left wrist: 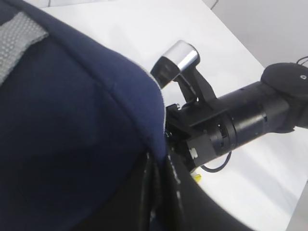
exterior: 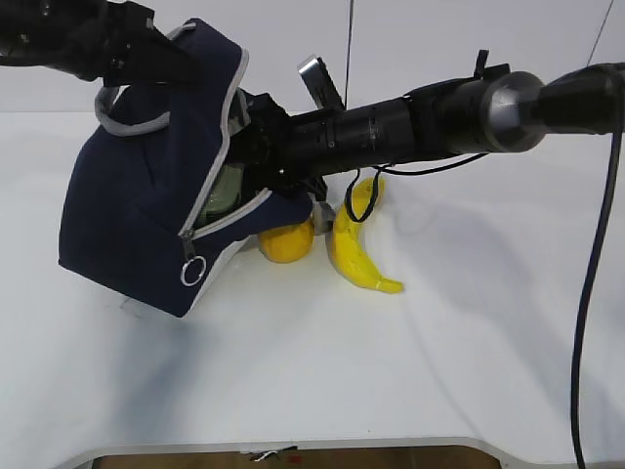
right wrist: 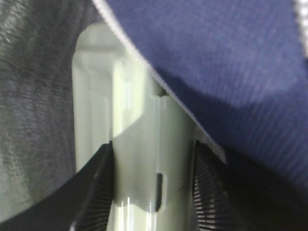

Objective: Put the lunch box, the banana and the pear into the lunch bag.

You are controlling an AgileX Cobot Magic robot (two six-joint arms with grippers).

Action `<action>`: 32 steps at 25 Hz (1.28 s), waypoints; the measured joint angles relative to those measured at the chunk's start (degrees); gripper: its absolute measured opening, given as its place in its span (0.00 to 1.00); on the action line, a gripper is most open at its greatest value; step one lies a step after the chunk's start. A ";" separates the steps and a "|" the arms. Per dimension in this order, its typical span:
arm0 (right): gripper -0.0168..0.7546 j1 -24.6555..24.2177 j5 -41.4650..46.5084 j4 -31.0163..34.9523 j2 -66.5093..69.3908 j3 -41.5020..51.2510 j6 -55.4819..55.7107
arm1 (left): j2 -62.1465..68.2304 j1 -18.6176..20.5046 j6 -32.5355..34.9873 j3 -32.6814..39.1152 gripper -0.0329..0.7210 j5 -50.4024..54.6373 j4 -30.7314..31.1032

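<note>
The navy lunch bag [exterior: 137,215] sits tilted at the left with its zipper open. My left gripper [exterior: 171,59] is shut on the bag's top flap and holds it up; in the left wrist view the fingers [left wrist: 156,192] pinch the navy fabric [left wrist: 72,134]. My right gripper [exterior: 249,151] reaches across into the opening, shut on the sage-green lunch box [exterior: 223,191]. In the right wrist view the lunch box [right wrist: 149,163] sits between the ribbed pads [right wrist: 94,197], inside the bag [right wrist: 231,57]. The pear [exterior: 286,242] and banana [exterior: 356,249] lie on the table right of the bag.
The white table [exterior: 469,342] stretches to the right and front, with its front edge [exterior: 293,445] near the bottom. The right arm [exterior: 439,117] spans the scene above the banana, and its cable [exterior: 591,293] hangs at the far right.
</note>
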 joint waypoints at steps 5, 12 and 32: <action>0.50 0.00 0.46 -0.17 0.23 -0.11 0.23 | 0.00 0.00 0.04 0.00 0.08 -0.14 0.00; 0.50 0.00 0.69 -2.73 0.23 -0.45 3.20 | 0.00 0.00 0.04 0.00 0.08 -0.45 -0.13; 0.54 0.13 2.22 -6.59 0.23 -0.71 7.64 | 0.72 0.00 0.04 -0.12 0.08 -0.45 0.15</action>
